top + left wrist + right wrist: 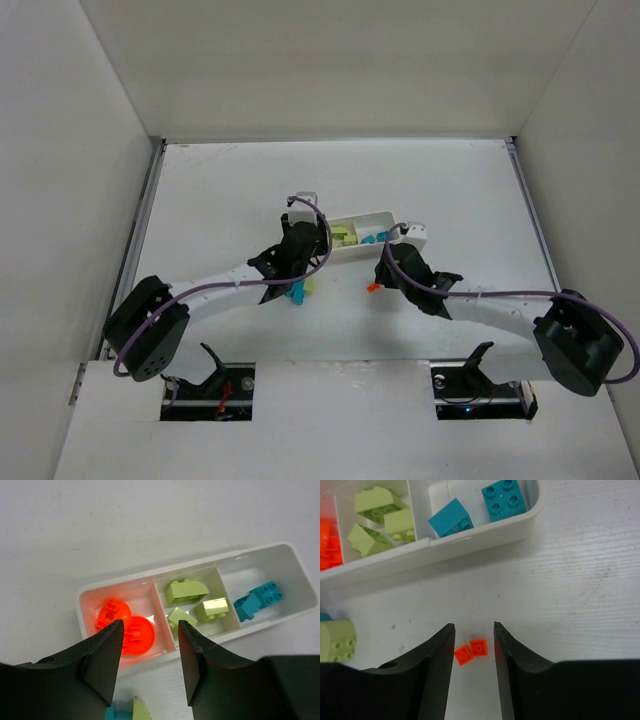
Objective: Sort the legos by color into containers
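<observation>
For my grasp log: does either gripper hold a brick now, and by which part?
Nothing is held. Left gripper: open above the tray. Right gripper: open over two orange bricks on the table.

Tray (pixel 385 214) at centre of counter (pixel 230 190); legos (pixel 187 591) in its three compartments (pixel 240 577); loose legos (pixel 297 292) between tray and near edge.

Three compartments (pixel 282 569) holding two orange bricks (pixel 136 635), three yellow-green (pixel 187 591), two cyan (pixel 267 594)

Open tabletop (pixel 580 595) lies right of the right gripper (pixel 473 626), whose jaws stand parted around 2 orange bricks (pixel 471 651), seemingly without touching them. Ahead, the tray (pixel 470 542) wall blocks passage. Leftward, a yellow-green brick (pixel 336 639) and a cyan brick (pixel 324 616) lie loose.
</observation>
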Controlling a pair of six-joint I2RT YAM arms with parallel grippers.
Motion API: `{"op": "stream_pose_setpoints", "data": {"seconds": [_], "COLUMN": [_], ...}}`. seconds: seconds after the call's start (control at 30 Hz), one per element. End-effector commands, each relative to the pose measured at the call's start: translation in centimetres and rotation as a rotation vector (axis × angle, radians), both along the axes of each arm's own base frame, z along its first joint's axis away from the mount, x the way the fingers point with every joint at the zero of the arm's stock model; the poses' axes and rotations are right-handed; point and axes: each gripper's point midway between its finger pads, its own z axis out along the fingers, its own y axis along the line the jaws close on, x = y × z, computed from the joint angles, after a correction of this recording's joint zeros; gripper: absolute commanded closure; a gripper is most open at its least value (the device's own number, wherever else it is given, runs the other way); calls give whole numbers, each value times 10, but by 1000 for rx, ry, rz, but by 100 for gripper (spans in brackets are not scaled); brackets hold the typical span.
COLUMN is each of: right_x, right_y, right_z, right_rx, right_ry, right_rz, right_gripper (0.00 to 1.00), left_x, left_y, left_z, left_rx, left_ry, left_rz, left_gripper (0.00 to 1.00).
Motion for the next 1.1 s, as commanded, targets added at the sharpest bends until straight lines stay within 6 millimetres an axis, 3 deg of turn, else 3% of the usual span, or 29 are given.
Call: {"op": "stream_pose_setpoints", "data": {"seconds": [0.0, 0.57, 1.07], "right_x": [1, -7, -22], "right_y": [-1, 19, -1], "right_z": [-1, -32, -48], "right_rx": [-84, -142, -250], "right_ry": [16, 137, 184], "right_rz": [-28, -11, -81], "right_gripper": [55, 57, 66], "left_x": [-10, -32, -36], "left_y": [-9, -7, -3], "left_z": [30, 24, 25], "left_rx": [-96, -171, -193], "left_ry": [-83, -116, -119], "left_rz": [-36, -96, -108], "left_gripper": [55, 54, 54]}}
